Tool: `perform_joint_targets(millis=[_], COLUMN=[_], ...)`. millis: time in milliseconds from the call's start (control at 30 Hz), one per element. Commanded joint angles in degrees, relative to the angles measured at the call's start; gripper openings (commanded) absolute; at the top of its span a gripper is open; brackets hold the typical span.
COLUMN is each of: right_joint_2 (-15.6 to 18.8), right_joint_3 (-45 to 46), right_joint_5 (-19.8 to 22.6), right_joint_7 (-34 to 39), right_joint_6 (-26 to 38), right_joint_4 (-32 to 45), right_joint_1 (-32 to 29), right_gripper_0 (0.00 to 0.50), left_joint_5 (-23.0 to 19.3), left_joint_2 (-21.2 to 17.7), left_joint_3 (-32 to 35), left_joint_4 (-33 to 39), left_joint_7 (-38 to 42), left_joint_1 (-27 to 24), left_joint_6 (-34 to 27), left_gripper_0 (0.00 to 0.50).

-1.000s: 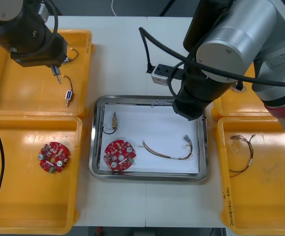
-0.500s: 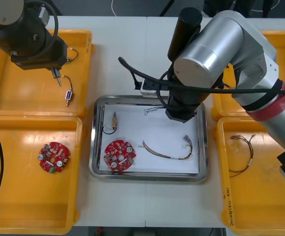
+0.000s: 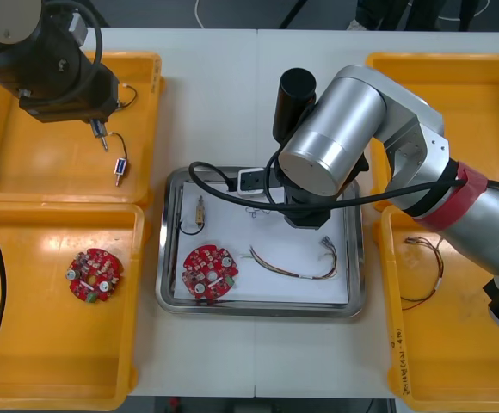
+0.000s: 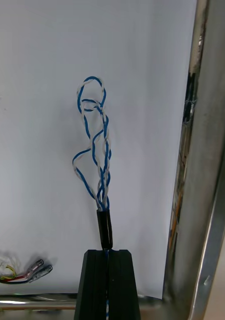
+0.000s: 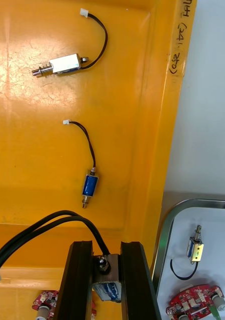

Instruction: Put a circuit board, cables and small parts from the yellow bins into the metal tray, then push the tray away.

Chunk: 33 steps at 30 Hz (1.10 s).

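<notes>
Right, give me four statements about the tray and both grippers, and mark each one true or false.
1. The right gripper is shut on the twisted blue and white cable over the metal tray. True.
2. The tray holds two circuit boards. False: one circuit board lies there; another board lies in the near left yellow bin.
3. The left gripper is open. False: it is shut on a small metal part over the far left yellow bin.
4. A red and yellow cable lies in the tray. True.
</notes>
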<state>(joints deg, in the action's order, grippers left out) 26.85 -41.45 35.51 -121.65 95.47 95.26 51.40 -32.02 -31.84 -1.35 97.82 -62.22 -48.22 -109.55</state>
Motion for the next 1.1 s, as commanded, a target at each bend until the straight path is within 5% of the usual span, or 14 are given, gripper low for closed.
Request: perform_joint_targets(millis=[33, 300, 333, 367, 400, 467, 500, 1100], right_joint_2=[-0.7, -0.6, -0.5, -0.5, -0.6, -0.5, -0.5, -0.6], right_joint_3=[-1.3, -2.3, -2.3, -2.3, -2.3, -2.4, -2.2, 2.9], right_joint_5=[0.0, -0.2, -0.4, -0.4, -0.4, -0.6, -0.7, 1.8], right_joint_7=[-2.9, -4.1, -4.3, -4.3, -4.4, -4.1, -4.1, -3.9], right_joint_6=[-2.0, -4.6, -4.6, -4.6, -4.6, -4.5, -4.5, 4.8], right_joint_4=[-1.7, -4.8, -4.8, -4.8, -4.8, -4.8, -4.8, 1.8], right_joint_1=[2.2, 2.1, 2.2, 2.2, 2.2, 2.3, 2.2, 2.3], right_gripper_0=[0.0, 0.0, 0.055, 0.055, 0.247, 0.483, 0.5, 0.5], left_joint_5=[-0.8, -1.2, -1.1, -1.1, -1.2, -1.4, -1.5, -1.8], left_joint_2=[0.7, 0.6, 0.6, 0.6, 0.7, 0.6, 0.6, 0.7], left_joint_3=[1.3, 1.3, 1.2, 1.2, 1.2, 1.2, 1.3, 0.8], left_joint_4=[1.9, 2.0, 2.0, 2.0, 2.0, 2.0, 2.0, 2.2], left_joint_7=[-2.5, -2.5, -2.5, -2.5, -2.4, -2.5, -2.5, -2.2], left_joint_1=[0.1, 0.1, 0.1, 0.1, 0.1, 0.1, 0.1, 0.1], left_joint_6=[-0.5, -0.5, -0.5, -0.5, -0.5, -0.5, -0.5, -0.5], left_gripper_0=[0.0, 0.001, 0.0, 0.0, 0.001, 0.0, 0.0, 0.001])
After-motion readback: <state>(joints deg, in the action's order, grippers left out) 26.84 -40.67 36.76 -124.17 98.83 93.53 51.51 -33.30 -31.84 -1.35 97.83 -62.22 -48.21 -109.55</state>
